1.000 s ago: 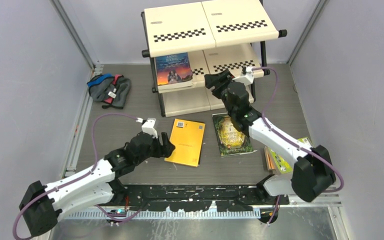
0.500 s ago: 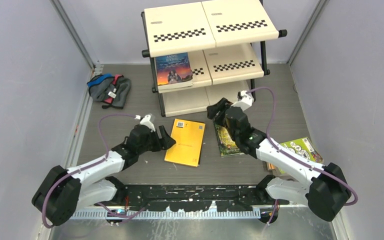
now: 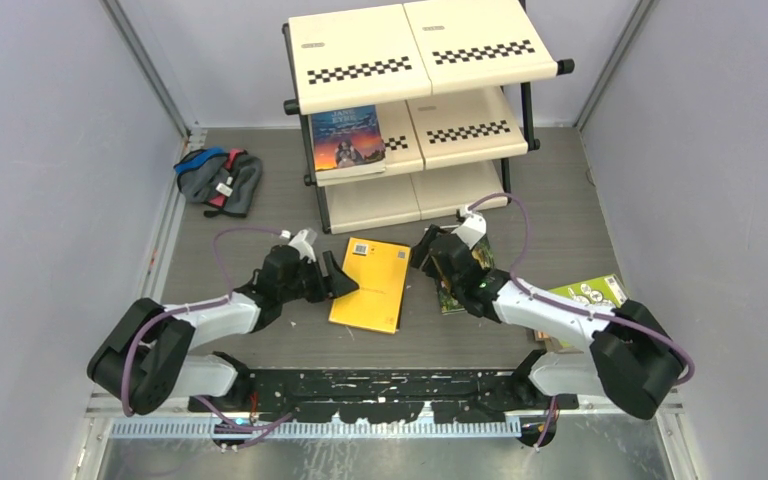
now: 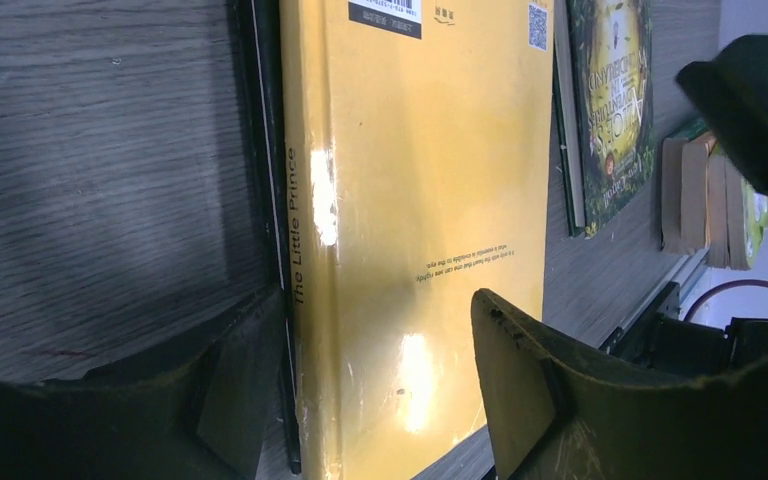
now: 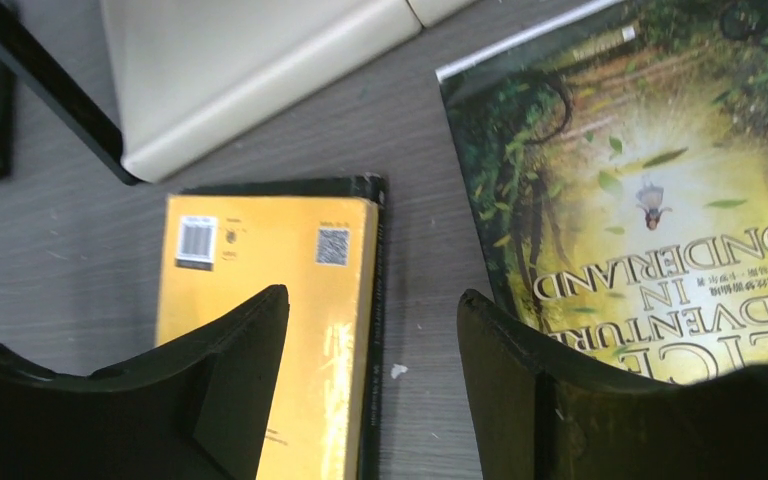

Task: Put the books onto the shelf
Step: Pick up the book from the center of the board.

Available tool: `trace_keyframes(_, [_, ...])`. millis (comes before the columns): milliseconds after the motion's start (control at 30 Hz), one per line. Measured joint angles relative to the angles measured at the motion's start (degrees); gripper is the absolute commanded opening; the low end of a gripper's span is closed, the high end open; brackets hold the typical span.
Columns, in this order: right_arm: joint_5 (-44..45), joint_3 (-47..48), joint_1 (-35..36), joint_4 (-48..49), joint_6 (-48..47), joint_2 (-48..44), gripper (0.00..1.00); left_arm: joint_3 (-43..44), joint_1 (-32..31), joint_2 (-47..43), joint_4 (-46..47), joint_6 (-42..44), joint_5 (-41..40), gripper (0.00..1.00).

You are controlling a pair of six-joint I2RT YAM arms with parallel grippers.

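A yellow book (image 3: 370, 283) lies flat on the table on top of a thin black book (image 5: 375, 330). My left gripper (image 3: 332, 280) is open at its left long edge. In the left wrist view the gripper (image 4: 375, 370) straddles the spine, one finger (image 4: 245, 370) beside it on the table side and the other over the yellow cover (image 4: 420, 200). My right gripper (image 3: 426, 258) is open and empty, low over the gap between the yellow book (image 5: 330, 300) and a green-gold book (image 5: 650, 180). A blue book (image 3: 345, 138) rests on the middle tier of the shelf (image 3: 420, 45).
A lime green book (image 3: 590, 295) tops a small stack at the right, beside the right arm. A grey-blue cloth bundle (image 3: 218, 180) lies at the far left. The shelf's bottom board (image 5: 260, 70) is just beyond the yellow book. Walls enclose three sides.
The right arm has drawn back from the shelf's middle tier and dropped low over the table between the two books. The left gripper has moved down at the yellow book's edge.
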Motion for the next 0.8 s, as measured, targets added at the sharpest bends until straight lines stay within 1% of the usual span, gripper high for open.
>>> trace_keyframes(167, [0.0, -1.4, 1.0, 0.4, 1.5, 4.5, 0.68, -0.7, 1.8, 1.7, 2.7, -0.7, 3.2, 0.62])
trace_keyframes(400, [-1.0, -2.6, 3.1, 2.7, 3.6, 10.0, 0.69, -1.7, 3.1, 4.0, 6.6, -1.4, 6.4, 0.59])
trace_keyframes(633, [-2.5, -2.4, 5.9, 7.2, 5.3, 13.7, 0.69, -2.2, 3.4, 3.8, 7.0, -2.6, 7.7, 0.56])
trace_keyframes(800, [-3.4, -2.1, 6.8, 9.5, 6.2, 15.0, 0.69, -2.6, 3.4, 0.9, 5.9, -3.8, 9.0, 0.54])
